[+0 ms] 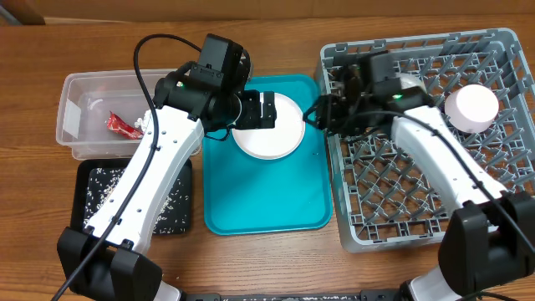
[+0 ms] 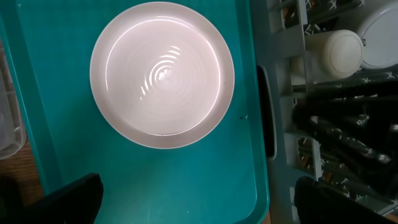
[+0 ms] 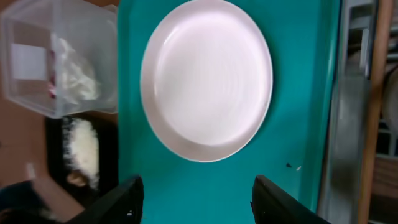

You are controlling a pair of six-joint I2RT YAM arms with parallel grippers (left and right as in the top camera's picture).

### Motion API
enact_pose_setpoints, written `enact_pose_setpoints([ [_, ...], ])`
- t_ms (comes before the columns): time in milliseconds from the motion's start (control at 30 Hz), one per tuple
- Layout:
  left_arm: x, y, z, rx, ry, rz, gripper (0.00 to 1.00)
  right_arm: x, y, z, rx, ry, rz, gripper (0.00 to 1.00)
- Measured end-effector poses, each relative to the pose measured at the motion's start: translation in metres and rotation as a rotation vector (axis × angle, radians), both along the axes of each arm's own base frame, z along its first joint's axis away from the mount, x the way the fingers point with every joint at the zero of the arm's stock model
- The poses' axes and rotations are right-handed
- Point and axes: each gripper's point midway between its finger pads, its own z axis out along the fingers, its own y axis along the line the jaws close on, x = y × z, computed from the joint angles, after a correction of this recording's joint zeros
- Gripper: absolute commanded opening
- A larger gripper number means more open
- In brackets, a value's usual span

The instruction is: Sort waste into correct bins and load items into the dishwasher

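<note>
The overhead gives you the whole layout. There's a clear tub [image 1: 104,117] top left with the red snack wrapper [image 1: 123,126] in it, and a black tray [image 1: 88,171] below it sprinkled with rice grains [image 1: 104,188]. The teal serving tray [image 1: 267,192] is in the middle of the table and the grey dish rack [image 1: 384,180] is on the right, with an upturned white bowl [image 1: 472,107] in it.

The pale pink plate [image 2: 161,74] lies flat on the far end of the serving tray. From above the left arm covers part of it, but both wrist cams show it whole. The left wrist cam also catches a small white cup [image 2: 336,53] in the rack, which the right arm mostly blocks from above. The right wrist cam shows the crumpled tissue [image 3: 74,71] in the tub.

The left pincer [image 2: 196,199] hangs over the plate with its fingers spread wide and nothing in them. The right pincer [image 3: 198,193] is over the serving tray's right side, right by the rack edge. It's partway apart, empty, and not touching the plate.
</note>
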Motion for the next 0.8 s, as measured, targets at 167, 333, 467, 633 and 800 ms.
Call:
enact_pose_setpoints([
  [167, 0.0, 0.0, 0.0, 0.0, 0.0, 0.0, 1.0, 0.028, -0.013, 0.001, -0.13, -0.137, -0.077, 0.45],
  [333, 0.0, 0.0, 0.0, 0.0, 0.0, 0.0, 1.0, 0.061, -0.039, 0.013, -0.182, -0.254, -0.181, 0.35],
  [467, 0.0, 0.0, 0.0, 0.0, 0.0, 0.0, 1.0, 0.079, -0.065, 0.021, -0.2, -0.31, -0.254, 0.11],
  [633, 0.0, 0.0, 0.0, 0.0, 0.0, 0.0, 1.0, 0.089, -0.106, 0.02, -0.25, -0.307, -0.362, 0.04],
  [800, 0.0, 0.0, 0.0, 0.0, 0.0, 0.0, 1.0, 0.091, -0.142, 0.016, -0.321, -0.292, -0.447, 0.04],
])
